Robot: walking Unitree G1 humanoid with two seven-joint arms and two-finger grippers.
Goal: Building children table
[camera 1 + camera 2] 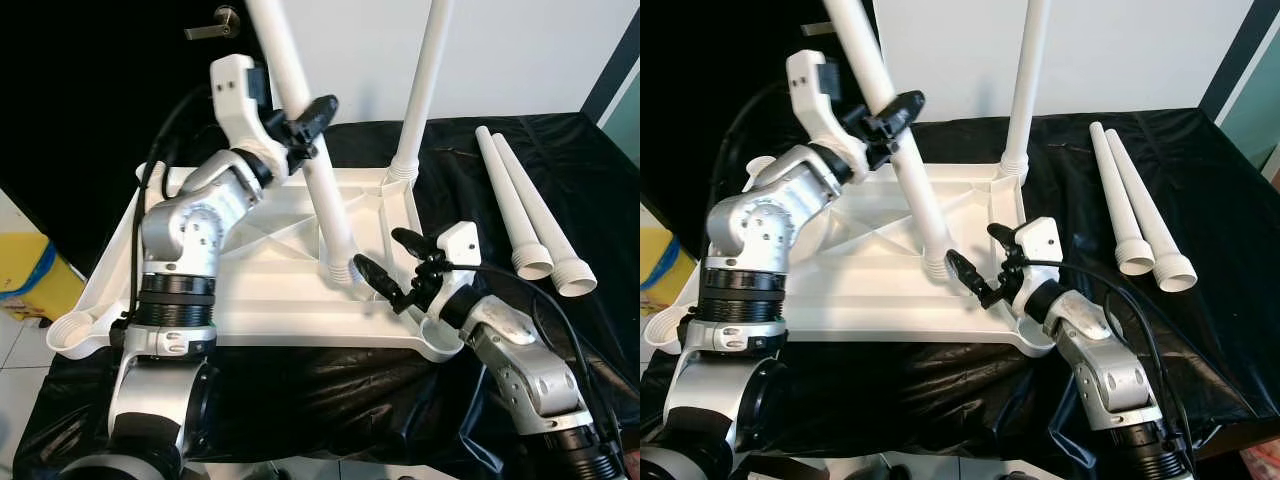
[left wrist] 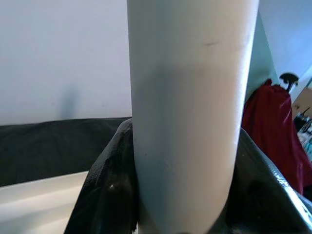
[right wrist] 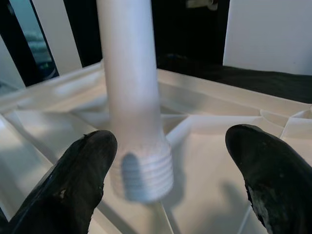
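Right gripper (image 1: pixel 390 268) hangs over the right half of the inverted white table panel (image 1: pixel 260 290). Its jaws are apart, one black finger (image 3: pixel 73 185) on either side of the threaded foot of the held leg (image 1: pixel 318 170), neither touching it. In the right wrist view that threaded end hangs just above the panel's ribbed underside, casting a shadow on it.

Table panel lies upside down on a black cloth (image 1: pixel 300 380) spread over the tabletop. Round corner sockets visible at the near left (image 1: pixel 62 335) and near right (image 1: pixel 440 345).

Left gripper (image 1: pixel 305 128) is raised above the panel's middle, jaws clamped on the held leg about midway up its visible length. The leg is tilted, its upper end leaning toward the robot's left and running out of the top of the frame, its threaded lower end just above the panel near the right gripper. The left wrist view shows the white tube pressed between the two black fingers (image 2: pixel 107 190).

Second leg (image 1: pixel 422 90) stands upright, seated in the socket at the far right corner of the panel.

Two loose legs (image 1: pixel 530 210) lie side by side on the cloth to the right of the panel, well apart from it, threaded wide ends toward the robot.

Far background: white wall, a dark door with a lever handle (image 1: pixel 215 25) at upper left. A yellow object (image 1: pixel 30 275) sits on the floor at the left edge.
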